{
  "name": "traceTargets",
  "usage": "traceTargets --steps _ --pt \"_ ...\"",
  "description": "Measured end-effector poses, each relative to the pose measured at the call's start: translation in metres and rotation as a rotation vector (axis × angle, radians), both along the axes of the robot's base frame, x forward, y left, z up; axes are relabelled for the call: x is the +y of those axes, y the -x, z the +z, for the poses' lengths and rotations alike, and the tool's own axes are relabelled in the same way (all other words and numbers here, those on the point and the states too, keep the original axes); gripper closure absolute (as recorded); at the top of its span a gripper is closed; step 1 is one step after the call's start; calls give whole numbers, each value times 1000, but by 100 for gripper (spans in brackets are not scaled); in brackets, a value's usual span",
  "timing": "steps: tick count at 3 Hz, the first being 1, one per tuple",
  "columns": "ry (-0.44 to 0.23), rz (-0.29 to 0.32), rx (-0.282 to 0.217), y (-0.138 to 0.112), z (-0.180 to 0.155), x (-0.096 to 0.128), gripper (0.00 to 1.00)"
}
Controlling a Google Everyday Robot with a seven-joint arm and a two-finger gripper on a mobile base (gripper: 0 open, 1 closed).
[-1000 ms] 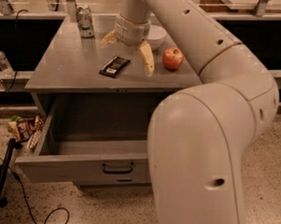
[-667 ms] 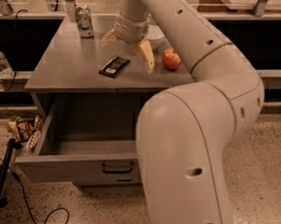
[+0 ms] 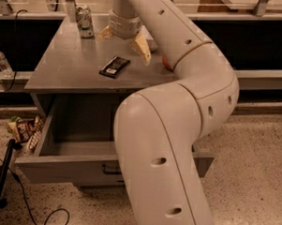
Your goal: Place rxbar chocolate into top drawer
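The rxbar chocolate (image 3: 114,66), a flat black bar with a white patch at its near end, lies on the grey cabinet top (image 3: 63,68). My gripper (image 3: 124,42) hangs just above and behind the bar, its two beige fingers (image 3: 142,48) spread wide with nothing between them. The top drawer (image 3: 59,169) is pulled out below the cabinet top and its inside (image 3: 79,128) shows nothing in it. My arm's elbow (image 3: 158,148) covers much of the drawer's right half and the right part of the dark handle (image 3: 109,169).
A drink can (image 3: 84,21) stands at the back left of the top. A red apple (image 3: 166,63) peeks from behind my arm. Colourful snack packets (image 3: 24,129) lie on the floor left of the drawer, beside a black stand (image 3: 2,174) and cable.
My arm's elbow has swung left across the drawer and now hides most of the apple. The gripper has shifted slightly back, still open. The bar has not moved.
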State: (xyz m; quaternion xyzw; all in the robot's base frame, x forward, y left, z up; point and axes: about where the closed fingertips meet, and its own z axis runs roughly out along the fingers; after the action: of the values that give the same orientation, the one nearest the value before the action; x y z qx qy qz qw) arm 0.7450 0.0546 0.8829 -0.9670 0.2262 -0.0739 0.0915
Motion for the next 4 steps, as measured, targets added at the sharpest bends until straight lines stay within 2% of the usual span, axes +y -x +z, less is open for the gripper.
traceTargets --steps 1,2,3,4 --pt "29 44 -35 -13 0 10 0" --pt "57 80 -49 -23 -7 20 0" --pt "72 100 -52 -29 -14 30 0" --pt "64 115 -30 -31 -28 41 0"
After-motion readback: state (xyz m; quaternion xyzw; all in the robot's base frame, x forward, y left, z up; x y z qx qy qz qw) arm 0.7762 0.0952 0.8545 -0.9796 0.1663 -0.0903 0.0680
